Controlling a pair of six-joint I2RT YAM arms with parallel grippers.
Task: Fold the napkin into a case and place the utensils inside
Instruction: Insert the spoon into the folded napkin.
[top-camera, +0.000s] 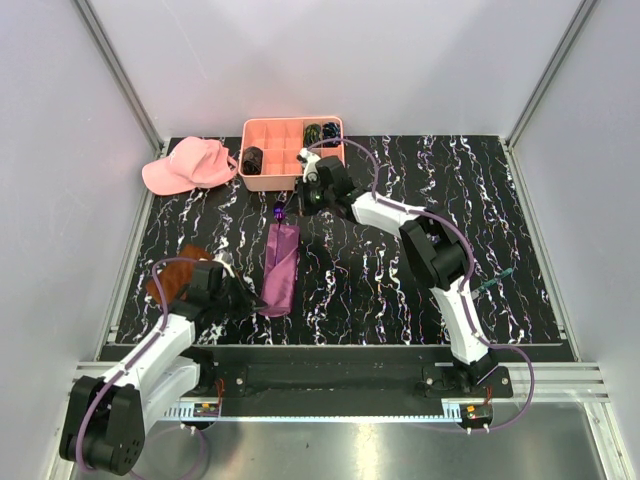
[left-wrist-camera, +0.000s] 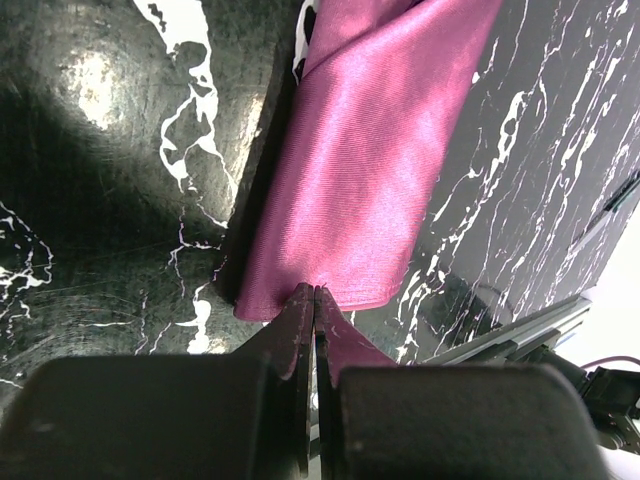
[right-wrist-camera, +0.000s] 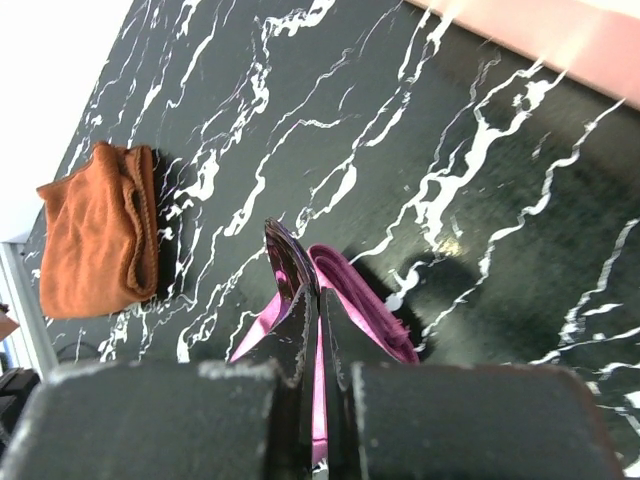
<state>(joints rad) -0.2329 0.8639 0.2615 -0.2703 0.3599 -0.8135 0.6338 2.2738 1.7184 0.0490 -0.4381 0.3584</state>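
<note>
The magenta napkin (top-camera: 280, 268) lies folded into a long narrow strip on the black marbled table. My left gripper (top-camera: 247, 298) is shut, its tips (left-wrist-camera: 313, 292) resting on the near hem of the napkin (left-wrist-camera: 370, 160); I see no cloth between them. My right gripper (top-camera: 290, 205) is shut over the strip's far end. A shiny, purple-tinted utensil (right-wrist-camera: 283, 255) end sticks up against the left fingertip of the right gripper (right-wrist-camera: 318, 292), above the layered napkin (right-wrist-camera: 365, 300). Whether it is pinched is unclear. From above, that utensil (top-camera: 277, 211) shows as a bluish glint.
A salmon compartment tray (top-camera: 290, 183) with dark coiled bundles (top-camera: 253, 158) stands at the back, right behind the right wrist. A pink cap (top-camera: 185, 165) lies back left. A rust-brown cloth (top-camera: 175, 272) (right-wrist-camera: 95, 230) sits left of my left arm. A slim teal piece (top-camera: 497, 282) lies at the right.
</note>
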